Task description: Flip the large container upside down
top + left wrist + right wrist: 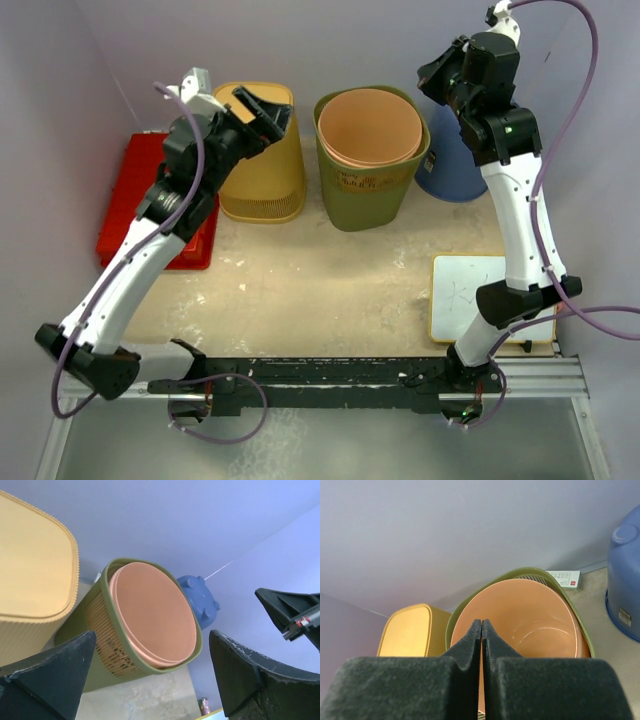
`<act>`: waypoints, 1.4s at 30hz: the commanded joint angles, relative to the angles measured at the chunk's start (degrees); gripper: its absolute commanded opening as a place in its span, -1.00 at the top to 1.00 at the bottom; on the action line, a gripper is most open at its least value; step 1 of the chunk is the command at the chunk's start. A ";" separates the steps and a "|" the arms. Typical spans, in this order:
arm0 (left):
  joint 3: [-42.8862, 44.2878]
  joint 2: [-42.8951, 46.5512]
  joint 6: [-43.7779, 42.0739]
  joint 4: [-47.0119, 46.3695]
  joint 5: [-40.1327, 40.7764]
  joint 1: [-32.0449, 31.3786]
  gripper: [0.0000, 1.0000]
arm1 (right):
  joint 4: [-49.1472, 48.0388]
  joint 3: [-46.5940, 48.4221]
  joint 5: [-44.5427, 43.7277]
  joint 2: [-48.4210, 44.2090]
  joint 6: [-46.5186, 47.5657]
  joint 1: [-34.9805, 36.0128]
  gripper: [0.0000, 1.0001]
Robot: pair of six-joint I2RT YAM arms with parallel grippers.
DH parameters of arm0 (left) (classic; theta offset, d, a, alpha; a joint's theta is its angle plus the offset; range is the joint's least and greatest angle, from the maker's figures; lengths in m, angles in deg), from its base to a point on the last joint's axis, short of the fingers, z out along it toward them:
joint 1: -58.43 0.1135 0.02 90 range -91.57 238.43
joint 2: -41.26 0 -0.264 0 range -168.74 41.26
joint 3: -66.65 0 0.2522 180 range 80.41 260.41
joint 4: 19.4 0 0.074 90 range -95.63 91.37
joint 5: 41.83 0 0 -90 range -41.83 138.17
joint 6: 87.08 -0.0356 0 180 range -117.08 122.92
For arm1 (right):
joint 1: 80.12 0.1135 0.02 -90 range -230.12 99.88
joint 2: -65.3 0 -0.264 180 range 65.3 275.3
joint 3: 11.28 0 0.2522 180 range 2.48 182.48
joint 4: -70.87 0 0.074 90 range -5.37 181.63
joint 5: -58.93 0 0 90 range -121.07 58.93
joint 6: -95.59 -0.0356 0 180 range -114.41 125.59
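Yellow ribbed container (262,175) sits back-left in top view, flat closed face up, left gripper (265,115) above it | left wrist: 2 fingers (55,680) spread wide, empty, facing green basket (97,630) holding orange bucket (150,615) | right wrist: right gripper (481,626) pressed together, empty, above the bucket.

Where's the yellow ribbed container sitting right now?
Top view: the yellow ribbed container stands at the back left of the table, between the red tray and the olive basket, with the open left tool over its far edge.
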State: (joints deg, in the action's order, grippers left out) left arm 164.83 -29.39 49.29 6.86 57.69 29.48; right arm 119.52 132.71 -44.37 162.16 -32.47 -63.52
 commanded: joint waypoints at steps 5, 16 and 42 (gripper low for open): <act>4.31 -5.69 2.47 0.01 -3.81 -0.10 -0.80 | -1.46 -3.47 1.88 -1.10 3.75 0.23 1.00; -9.83 0.67 -0.74 -7.04 -9.77 -0.10 -0.78 | 7.21 -8.25 -2.05 1.14 8.81 0.25 -0.03; -19.76 4.97 -3.31 -4.21 -8.39 -0.14 -0.78 | 20.22 -1.96 -10.84 5.43 6.07 0.19 0.12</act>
State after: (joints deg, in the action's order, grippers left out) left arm 144.90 -25.41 47.24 4.78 48.64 29.48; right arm 139.98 132.43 -51.82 172.72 -26.22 -63.06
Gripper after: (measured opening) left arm 0.892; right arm 0.440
